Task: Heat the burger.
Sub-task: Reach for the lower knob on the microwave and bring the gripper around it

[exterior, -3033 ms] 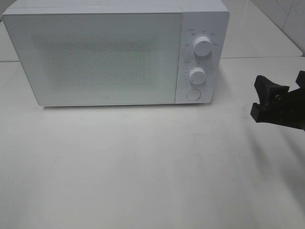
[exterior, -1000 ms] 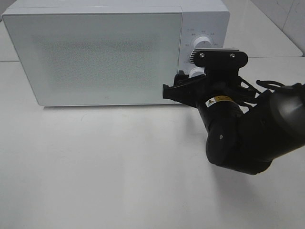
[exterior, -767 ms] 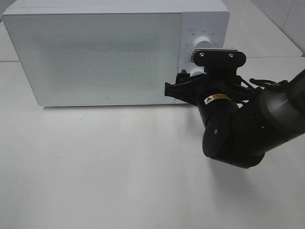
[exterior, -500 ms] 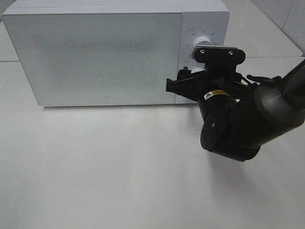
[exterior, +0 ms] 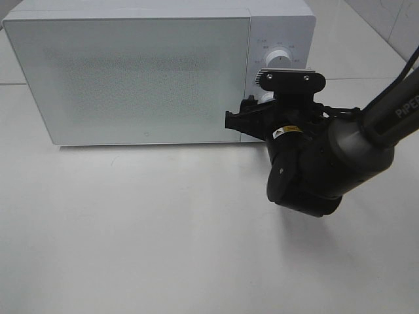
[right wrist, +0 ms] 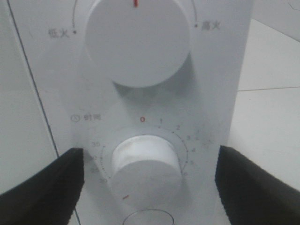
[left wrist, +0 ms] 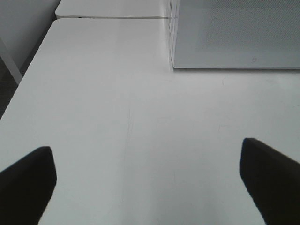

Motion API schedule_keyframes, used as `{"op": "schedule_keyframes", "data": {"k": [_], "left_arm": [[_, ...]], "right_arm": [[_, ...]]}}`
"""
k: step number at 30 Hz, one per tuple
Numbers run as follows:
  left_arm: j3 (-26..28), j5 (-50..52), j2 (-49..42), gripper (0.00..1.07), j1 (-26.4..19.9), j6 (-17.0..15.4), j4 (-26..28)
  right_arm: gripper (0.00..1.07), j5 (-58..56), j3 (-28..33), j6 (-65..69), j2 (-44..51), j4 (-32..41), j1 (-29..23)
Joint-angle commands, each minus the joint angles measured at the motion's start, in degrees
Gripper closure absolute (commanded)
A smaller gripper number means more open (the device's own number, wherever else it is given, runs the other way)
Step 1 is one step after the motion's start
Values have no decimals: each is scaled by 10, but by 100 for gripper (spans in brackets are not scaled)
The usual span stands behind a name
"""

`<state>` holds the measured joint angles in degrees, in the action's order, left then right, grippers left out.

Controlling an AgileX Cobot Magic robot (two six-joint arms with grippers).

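Observation:
The burger is out of view in every frame. The white microwave [exterior: 131, 78] has its door shut. My right gripper [exterior: 256, 112] is up against the control panel and stands open. In the right wrist view its fingers [right wrist: 42, 187] flank the lower timer knob [right wrist: 146, 164] without touching it, so the gripper [right wrist: 150, 185] holds nothing. The upper power knob [right wrist: 138, 42] sits just above. My left gripper [left wrist: 147, 180] is open over bare table, near the microwave's left front corner [left wrist: 174, 65].
The microwave fills the back of the white table [exterior: 131, 229]. A round button [right wrist: 147, 219] shows just below the timer knob. The right arm's dark body [exterior: 314, 170] hangs over the table in front of the panel. The table's left edge [left wrist: 28, 70] runs beside the left gripper.
The right arm came in from the right edge to the control panel. Over the last second it crept slightly left and closer to the lower knob. Its jaws stayed open.

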<state>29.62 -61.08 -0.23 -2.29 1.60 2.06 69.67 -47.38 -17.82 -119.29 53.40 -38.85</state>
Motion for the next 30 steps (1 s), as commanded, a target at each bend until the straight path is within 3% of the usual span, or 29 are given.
{"op": "schedule_keyframes", "data": {"k": [1, 30], "left_arm": [[-1, -2, -11, 6, 3, -5, 1], [-1, -2, -11, 6, 3, -5, 1]], "right_arm": [[31, 107, -9, -3, -1, -6, 2], [34, 107, -2, -7, 11, 10, 0]]}}
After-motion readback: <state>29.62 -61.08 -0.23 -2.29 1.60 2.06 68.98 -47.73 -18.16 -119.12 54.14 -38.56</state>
